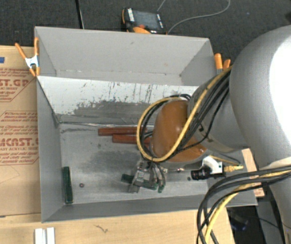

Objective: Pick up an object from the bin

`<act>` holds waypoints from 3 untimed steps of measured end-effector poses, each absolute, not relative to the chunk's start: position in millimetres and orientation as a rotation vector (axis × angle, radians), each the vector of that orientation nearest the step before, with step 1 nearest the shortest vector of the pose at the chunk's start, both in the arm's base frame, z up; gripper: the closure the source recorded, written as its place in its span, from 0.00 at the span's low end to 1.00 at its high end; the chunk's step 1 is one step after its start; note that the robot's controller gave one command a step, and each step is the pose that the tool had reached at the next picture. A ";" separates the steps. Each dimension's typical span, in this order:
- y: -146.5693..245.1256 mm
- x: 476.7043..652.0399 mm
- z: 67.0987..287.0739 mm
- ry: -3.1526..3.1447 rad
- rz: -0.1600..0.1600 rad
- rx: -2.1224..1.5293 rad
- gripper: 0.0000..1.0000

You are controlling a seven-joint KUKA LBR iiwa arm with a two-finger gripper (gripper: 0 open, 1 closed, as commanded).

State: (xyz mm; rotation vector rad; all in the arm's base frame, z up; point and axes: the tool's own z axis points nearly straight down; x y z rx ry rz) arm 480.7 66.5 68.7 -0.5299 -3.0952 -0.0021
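Bin edges: The grey metal bin has tall walls sloping down to a small flat floor. The far wall is scratched and streaked dark near its foot.
Open room: A stretch of dull grey floor lies open between the left wall and the gripper.
Gripper: The gripper is down low at the floor, right of the middle and close to the front wall.
Grip: From here I cannot tell whether it is clenched or released.
Thing at the gripper: A small dark-green piece lies on the floor right at the gripper's tip, on its left side. I cannot tell whether it is grasped.
Left front corner: A flat dark-green bar lies along the left wall, well apart from the gripper.
Mid floor: Two reddish-brown rods lie side by side behind the gripper.
In the way: The glossy orange cover and looping yellow-and-black cables hang over the rods' right ends.
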 end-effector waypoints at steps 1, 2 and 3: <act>67.0 480.8 89.5 -3.097 -0.002 -0.530 1.00; 67.7 480.6 94.9 -3.096 -0.001 -0.529 1.00; 68.1 480.2 98.8 -3.096 -0.001 -0.528 1.00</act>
